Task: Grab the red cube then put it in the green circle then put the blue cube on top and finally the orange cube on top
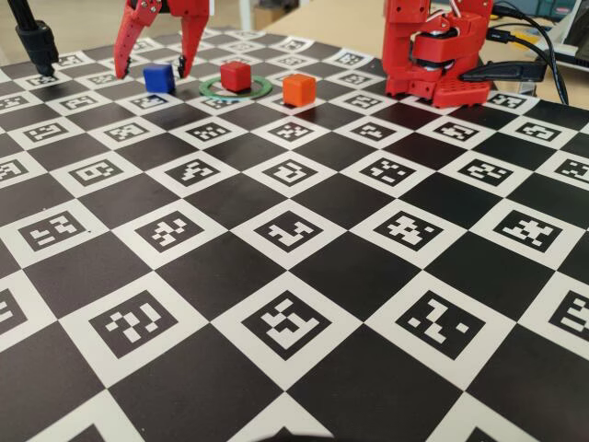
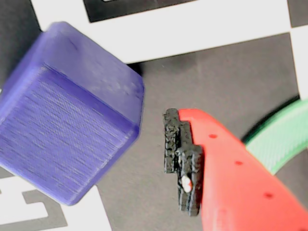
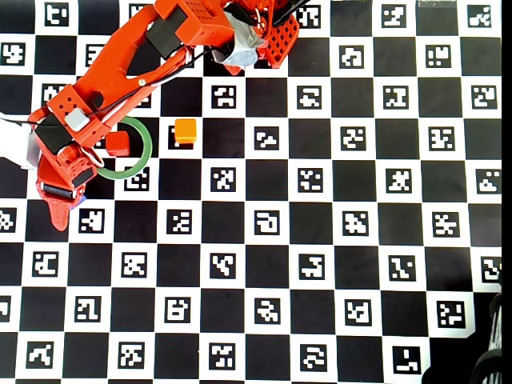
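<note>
**Clerk:** Three cubes listed. Red cube point(image 1: 236, 75): seated inside the green circle point(image 1: 212, 90), first step judged complete. Blue cube point(image 1: 159, 77): on the checkered marker mat point(image 1: 304, 276), just outside the ring at nine o'clock in the fixed view. Orange cube point(image 1: 298, 88): at three o'clock of the ring, apart from it, untouched.

**Checker:** Gripper status?

**Clerk:** Gripper point(image 1: 152, 66): spread wide, straddling the blue cube, tips low beside it, nothing pinched. Wrist view: blue cube point(image 2: 67, 115) at nine o'clock of the one finger point(image 2: 216, 168) showing; clear gap between black pad and cube face; second finger out of frame. Overhead view: gripper point(image 3: 60, 192) covering the blue cube; red cube point(image 3: 118, 144) and green circle point(image 3: 144, 164) at one o'clock of it; orange cube point(image 3: 186, 130) beyond.

**Checker:** Hazards?

**Clerk:** Item one: cube turned cornerwise to the pad in the wrist view; closing likely to catch an edge, twisting or squirting the cube out. Item two: visible finger close to the ring's arc point(image 2: 284, 139); careless closing or lifting liable to drag the ring and shift the red cube. Item three: off-centre hold likely to give a tilted set-down, toppling the stack.
</note>
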Robot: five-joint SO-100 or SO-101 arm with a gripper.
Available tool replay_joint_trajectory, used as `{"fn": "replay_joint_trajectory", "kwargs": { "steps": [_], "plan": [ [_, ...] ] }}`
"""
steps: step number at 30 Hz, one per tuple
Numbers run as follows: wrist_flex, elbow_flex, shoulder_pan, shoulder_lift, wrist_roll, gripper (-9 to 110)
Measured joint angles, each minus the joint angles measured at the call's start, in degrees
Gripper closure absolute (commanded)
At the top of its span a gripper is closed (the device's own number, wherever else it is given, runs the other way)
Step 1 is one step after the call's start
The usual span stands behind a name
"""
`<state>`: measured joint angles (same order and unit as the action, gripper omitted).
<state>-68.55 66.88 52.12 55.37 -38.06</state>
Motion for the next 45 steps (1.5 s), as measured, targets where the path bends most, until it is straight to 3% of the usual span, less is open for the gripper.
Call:
{"fn": "replay_joint_trajectory", "kwargs": {
  "steps": [18, 45],
  "plan": [
    [0.26, 0.00, 0.00, 0.00, 2.55, 59],
    [0.26, 0.00, -0.70, 0.00, 19.60, 59]
  ]
}}
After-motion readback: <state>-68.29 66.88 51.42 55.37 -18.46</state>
